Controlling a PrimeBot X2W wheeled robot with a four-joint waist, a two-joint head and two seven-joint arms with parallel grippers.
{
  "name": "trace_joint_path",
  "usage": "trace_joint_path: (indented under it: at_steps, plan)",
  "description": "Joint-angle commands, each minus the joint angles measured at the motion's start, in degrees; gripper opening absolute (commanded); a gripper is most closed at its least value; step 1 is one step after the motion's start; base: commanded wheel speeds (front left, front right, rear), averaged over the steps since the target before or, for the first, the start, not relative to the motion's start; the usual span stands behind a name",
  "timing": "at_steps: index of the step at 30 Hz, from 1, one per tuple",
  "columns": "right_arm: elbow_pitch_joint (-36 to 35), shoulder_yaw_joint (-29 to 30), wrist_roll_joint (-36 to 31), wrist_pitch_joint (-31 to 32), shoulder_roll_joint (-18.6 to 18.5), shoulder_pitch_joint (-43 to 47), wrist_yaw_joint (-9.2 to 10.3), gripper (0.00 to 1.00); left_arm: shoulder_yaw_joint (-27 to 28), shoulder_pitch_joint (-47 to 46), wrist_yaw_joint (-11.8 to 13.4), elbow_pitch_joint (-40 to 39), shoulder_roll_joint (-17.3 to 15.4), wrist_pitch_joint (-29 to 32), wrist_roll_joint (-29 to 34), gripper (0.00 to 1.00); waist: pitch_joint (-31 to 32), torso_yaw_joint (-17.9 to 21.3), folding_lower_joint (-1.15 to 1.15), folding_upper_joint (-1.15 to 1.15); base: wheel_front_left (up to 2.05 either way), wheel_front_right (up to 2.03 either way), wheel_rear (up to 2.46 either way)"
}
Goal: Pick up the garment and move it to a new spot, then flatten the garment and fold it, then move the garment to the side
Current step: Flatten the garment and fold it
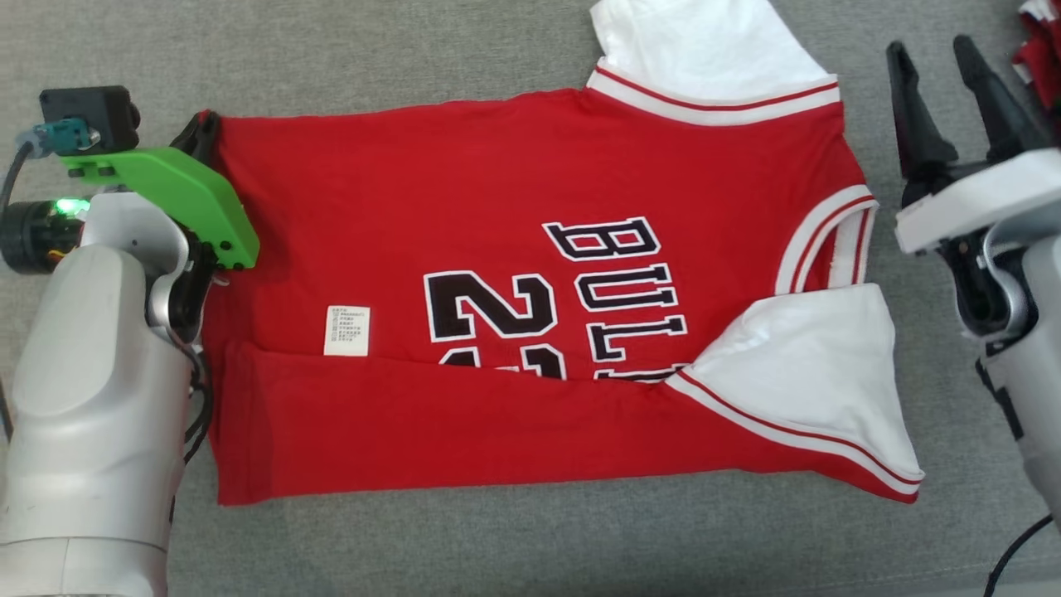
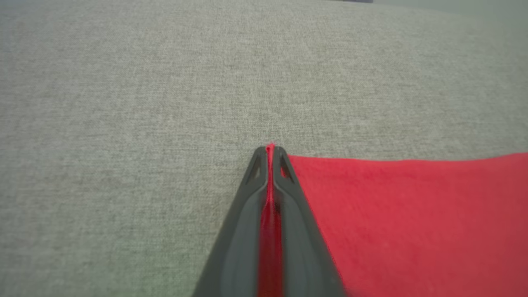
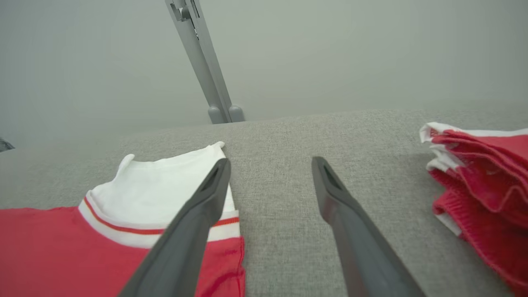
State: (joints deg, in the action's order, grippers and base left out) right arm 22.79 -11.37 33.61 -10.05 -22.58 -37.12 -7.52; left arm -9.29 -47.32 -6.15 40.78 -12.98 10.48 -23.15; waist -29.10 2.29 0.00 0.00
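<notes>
The garment (image 1: 497,274) is a red jersey with white sleeves and dark lettering, lying flat on the grey cloth surface with its near long edge folded over. My left gripper (image 1: 203,128) is at the jersey's far left corner, and its jaws are shut with red cloth pinched between them. In the left wrist view that corner of the garment (image 2: 404,214) runs up between the fingers to the left gripper's (image 2: 270,149) tips. My right gripper (image 1: 937,62) stands open just right of the collar end, above the surface. In the right wrist view the right gripper (image 3: 270,165) has bare surface between its fingers and the garment's (image 3: 156,194) white sleeve on its left.
A pile of red and white clothes (image 3: 482,181) lies at the right, also seen as clothes (image 1: 1040,41) at the top right corner. A grey metal post (image 3: 206,66) rises behind the surface's far edge. Grey surface (image 1: 530,539) runs along the front of the jersey.
</notes>
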Motion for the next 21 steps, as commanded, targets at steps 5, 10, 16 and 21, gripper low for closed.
trace_joint_path:
  at_steps: [5, 10, 16, 21]
  plan:
    - [6.41, -5.01, 3.27, 2.31, -3.03, -10.42, 0.08, 1.0, -1.62, -3.1, -0.37, 1.04, 2.91, -1.2, -0.24, 0.0, -5.24, -6.07, 0.0, 0.0, 0.0, 0.0, 0.0]
    - [11.68, -10.87, 5.22, 5.23, -5.33, -18.88, 0.08, 1.0, -2.88, -5.25, -0.58, 2.73, 4.82, -2.94, -0.55, 0.0, -7.07, -8.65, 0.0, 0.0, 0.0, 0.0, 0.0]
    - [17.13, -17.71, 7.72, 11.1, -7.11, -25.74, 0.08, 1.0, -3.81, -6.35, -0.61, 5.65, 5.71, -4.59, -1.33, 0.0, -7.94, -9.95, 0.0, 0.0, 0.0, 0.0, 0.0]
    - [19.66, -22.67, 9.94, 15.65, -7.98, -28.6, 0.08, 0.71, -4.59, -6.95, -0.68, 7.68, 5.87, -5.69, -1.9, 0.0, -8.02, -10.21, 0.0, 0.0, 0.0, 0.0, 0.0]
